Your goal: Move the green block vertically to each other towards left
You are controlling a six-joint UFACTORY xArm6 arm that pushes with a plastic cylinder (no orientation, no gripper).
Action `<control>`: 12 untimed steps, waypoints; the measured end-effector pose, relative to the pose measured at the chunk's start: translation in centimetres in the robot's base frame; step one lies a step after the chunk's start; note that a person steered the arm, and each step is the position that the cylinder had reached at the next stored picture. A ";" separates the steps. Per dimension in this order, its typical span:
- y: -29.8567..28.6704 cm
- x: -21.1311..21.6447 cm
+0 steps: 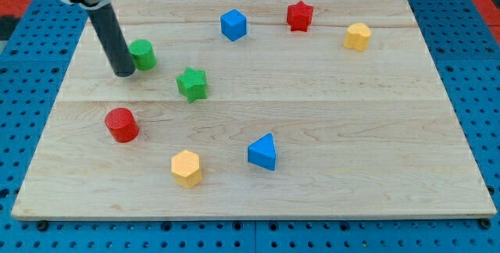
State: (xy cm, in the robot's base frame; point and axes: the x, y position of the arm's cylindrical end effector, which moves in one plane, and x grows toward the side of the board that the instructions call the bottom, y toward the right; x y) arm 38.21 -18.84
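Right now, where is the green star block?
The green star sits left of the board's centre, down-right of the green cylinder and my tip, above the red cylinder.

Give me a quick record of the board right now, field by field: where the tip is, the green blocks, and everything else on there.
tip: my tip sits at the view's left of the green cylinder, right beside it; contact cannot be told
green blocks: green cylinder upper left; green star lower right of it, apart
red blocks: red cylinder lower left; red star top
blue blocks: blue cube top; blue pyramid-like block bottom centre
yellow blocks: yellow block bottom; yellow block upper right
surface: wooden board
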 end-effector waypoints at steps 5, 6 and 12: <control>17.4 4.1; 16.7 7.8; 13.2 -0.4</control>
State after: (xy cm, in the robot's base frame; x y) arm 37.83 -5.66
